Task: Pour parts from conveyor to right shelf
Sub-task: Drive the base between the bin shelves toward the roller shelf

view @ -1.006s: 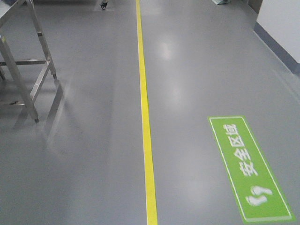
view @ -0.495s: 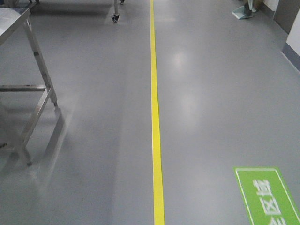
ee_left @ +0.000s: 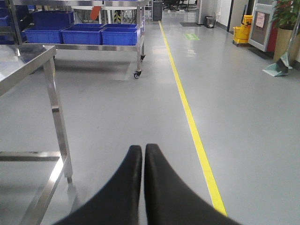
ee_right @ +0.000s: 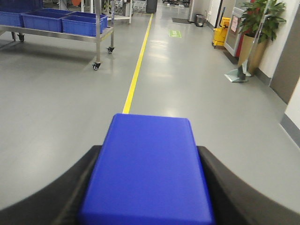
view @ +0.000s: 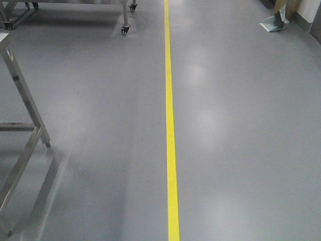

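Now the right gripper carries the blue block down the aisle.

Nearest, the right gripper (ee_right: 150, 149) squeezes the block (ee_right: 147, 168) from both sides, and the block sits flat between its black fingers. The left gripper (ee_left: 143, 148) is pressed closed with nothing in it. I think the job right now is to carry the block safely, so the squeeze should be firm and the block level, with a slow, smooth drive and no jerks. The grey floor (view: 241, 125) is shiny, and the yellow line (view: 172, 150) is a good guide to drive beside. A steel table (ee_left: 23, 58) stands close on the left, so stay well away from its legs. Far off on the left is a rack (ee_left: 139, 47) on wheels with blue bins (ee_left: 84, 35). I cannot tell if that is the right shelf.
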{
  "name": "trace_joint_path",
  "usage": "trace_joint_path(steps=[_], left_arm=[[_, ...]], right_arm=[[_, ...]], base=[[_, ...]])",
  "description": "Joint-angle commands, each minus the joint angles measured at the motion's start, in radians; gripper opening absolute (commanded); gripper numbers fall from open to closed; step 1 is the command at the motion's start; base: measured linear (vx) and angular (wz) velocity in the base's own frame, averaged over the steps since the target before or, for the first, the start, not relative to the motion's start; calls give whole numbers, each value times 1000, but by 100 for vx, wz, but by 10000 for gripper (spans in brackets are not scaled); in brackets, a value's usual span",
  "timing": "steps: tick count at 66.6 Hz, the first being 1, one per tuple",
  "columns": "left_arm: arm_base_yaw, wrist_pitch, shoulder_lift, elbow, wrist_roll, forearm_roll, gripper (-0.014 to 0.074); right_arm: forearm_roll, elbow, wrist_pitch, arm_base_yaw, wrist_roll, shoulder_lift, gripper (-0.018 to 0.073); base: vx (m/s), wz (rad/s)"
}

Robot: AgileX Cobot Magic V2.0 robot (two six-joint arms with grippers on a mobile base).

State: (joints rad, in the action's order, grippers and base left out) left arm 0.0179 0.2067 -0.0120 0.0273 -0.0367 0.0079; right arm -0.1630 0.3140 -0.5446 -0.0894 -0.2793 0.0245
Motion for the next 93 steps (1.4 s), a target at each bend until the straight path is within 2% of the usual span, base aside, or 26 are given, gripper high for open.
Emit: trace_joint_path(steps=[1,93], left_arm=[[-8,-79,-11,-19,-8,-8,-6],[-8,-80,-11,-19,-8,-8,-6]], right_arm=[[-1,24,78,-4,-3,22,-5],[-1,24,78,-4,-3,22,-5]], base=[[80,5],[79,8]])
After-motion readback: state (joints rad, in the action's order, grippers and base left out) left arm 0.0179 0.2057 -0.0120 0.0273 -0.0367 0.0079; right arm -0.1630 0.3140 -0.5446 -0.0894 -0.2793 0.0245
